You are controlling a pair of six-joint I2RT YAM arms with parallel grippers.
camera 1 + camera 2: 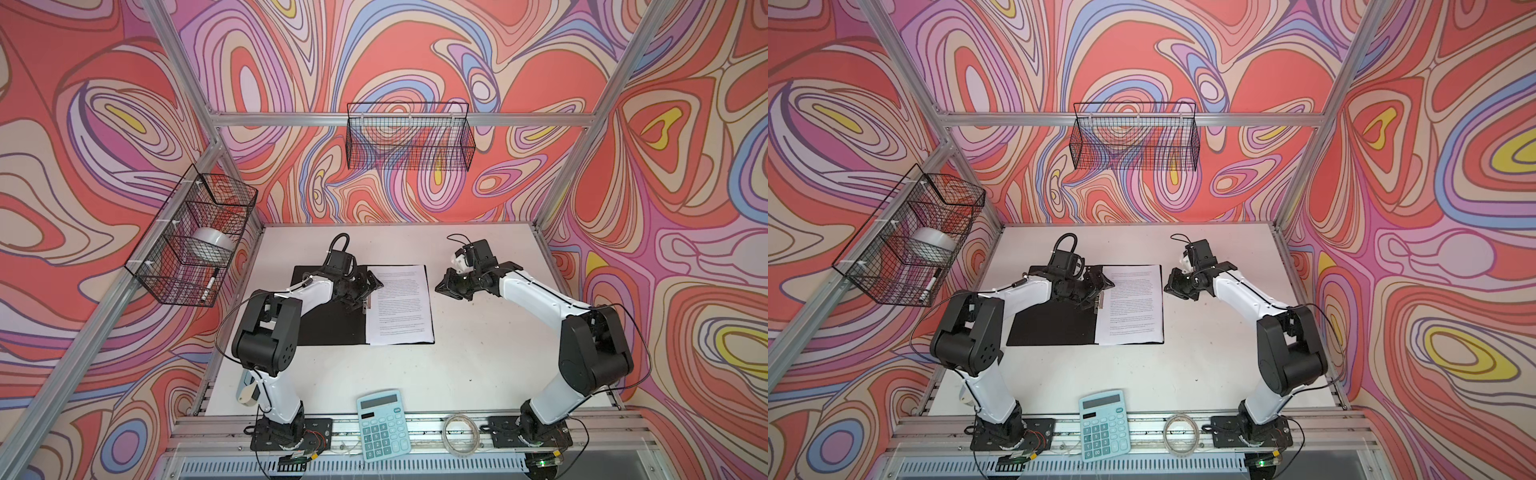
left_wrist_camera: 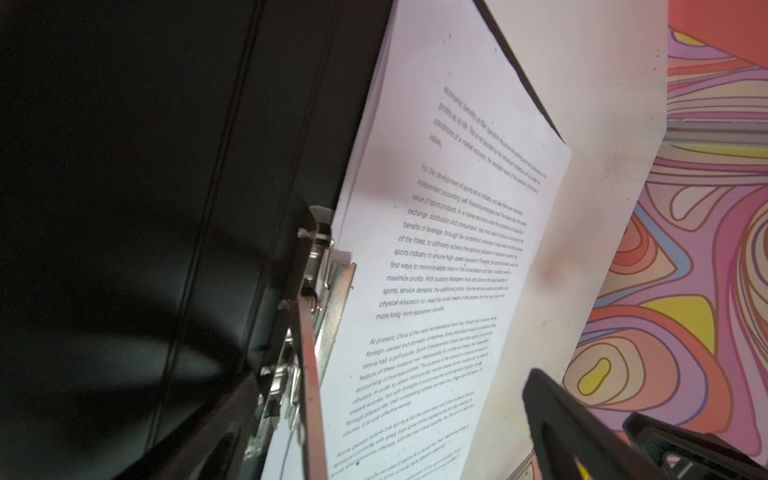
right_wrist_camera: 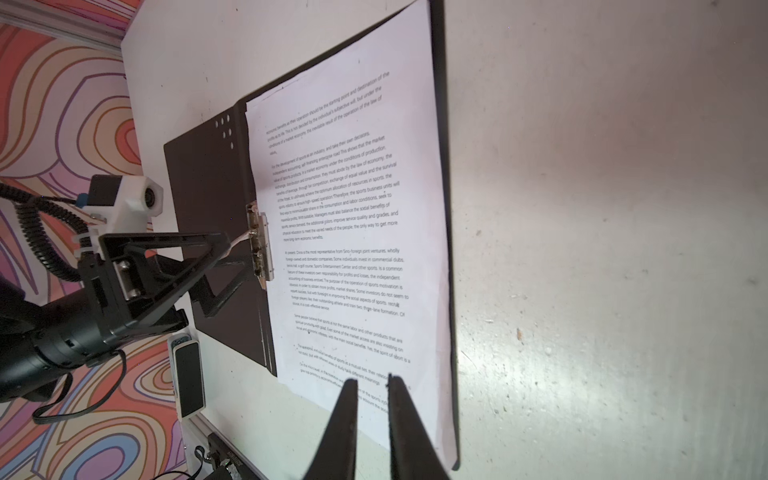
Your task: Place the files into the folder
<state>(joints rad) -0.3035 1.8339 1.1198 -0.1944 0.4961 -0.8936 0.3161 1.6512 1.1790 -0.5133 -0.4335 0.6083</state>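
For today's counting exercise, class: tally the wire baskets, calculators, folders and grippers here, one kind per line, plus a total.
Wire baskets: 2, side basket and back basket
Calculator: 1
Folder: 1
Grippers: 2, left gripper and right gripper
Total: 6

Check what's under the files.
The open folder: its black right half lies under the files, showing mainly as a thin border along their right and far edges. The rest is covered; how many sheets are stacked cannot be told.
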